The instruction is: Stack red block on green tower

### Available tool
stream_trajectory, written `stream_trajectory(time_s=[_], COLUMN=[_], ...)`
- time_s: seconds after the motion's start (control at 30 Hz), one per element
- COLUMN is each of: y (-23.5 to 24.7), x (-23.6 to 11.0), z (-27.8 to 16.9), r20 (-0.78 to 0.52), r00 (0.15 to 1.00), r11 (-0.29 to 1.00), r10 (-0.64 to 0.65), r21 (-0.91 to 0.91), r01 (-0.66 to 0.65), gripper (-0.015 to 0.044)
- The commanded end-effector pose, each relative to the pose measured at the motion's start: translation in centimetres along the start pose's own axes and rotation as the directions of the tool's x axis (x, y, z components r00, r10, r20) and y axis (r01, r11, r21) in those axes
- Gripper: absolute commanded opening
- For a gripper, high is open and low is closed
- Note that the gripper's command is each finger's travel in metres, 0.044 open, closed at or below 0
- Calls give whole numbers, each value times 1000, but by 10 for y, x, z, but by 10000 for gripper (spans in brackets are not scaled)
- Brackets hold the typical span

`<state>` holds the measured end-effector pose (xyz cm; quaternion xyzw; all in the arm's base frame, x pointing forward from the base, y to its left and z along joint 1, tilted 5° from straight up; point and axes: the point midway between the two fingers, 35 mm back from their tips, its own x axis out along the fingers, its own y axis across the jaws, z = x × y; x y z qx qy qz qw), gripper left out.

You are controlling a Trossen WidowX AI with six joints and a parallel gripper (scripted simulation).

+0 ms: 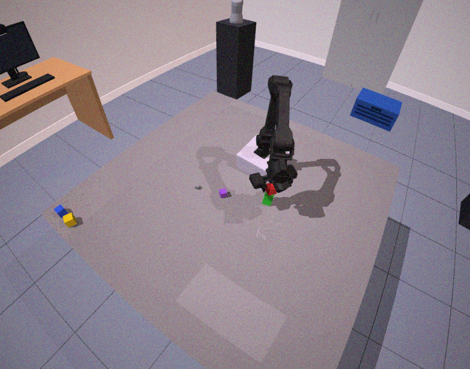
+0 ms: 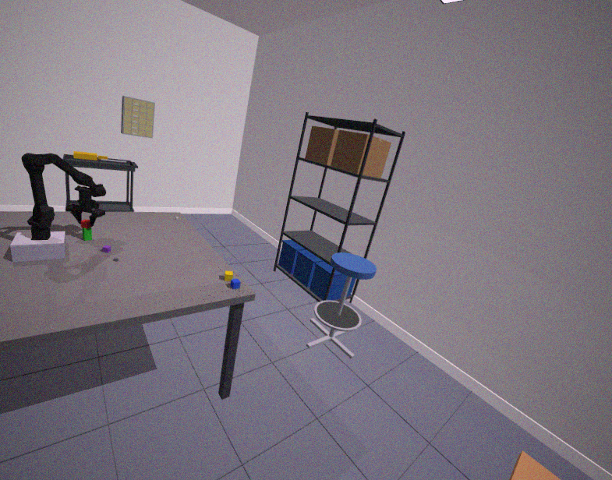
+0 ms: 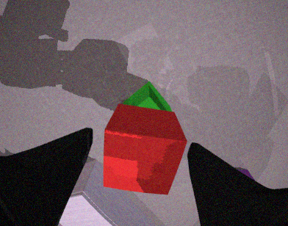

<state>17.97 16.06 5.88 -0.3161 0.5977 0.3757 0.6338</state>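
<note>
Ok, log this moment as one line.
phase: release | gripper: open | red block: on green tower | tower: upright

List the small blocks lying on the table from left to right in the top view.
Blue block → yellow block → purple block → green tower with the red block on it, under the open hand.
</note>
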Motion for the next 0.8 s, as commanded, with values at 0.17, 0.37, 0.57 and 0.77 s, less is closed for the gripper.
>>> stream_trajectory(time_s=[0.17, 0.37, 0.57, 0.77], y=[0, 0, 0, 0], x=[1, 1, 1, 1], z=[0, 0, 0, 0], r20=[-1, -1, -1, -1], r00=[1000, 1000, 1000, 1000], r11=[1000, 1000, 1000, 1000], r10=[-1, -1, -1, -1], r21=[0, 0, 0, 0], r01=[1, 1, 1, 1], gripper=[440, 440, 440, 440])
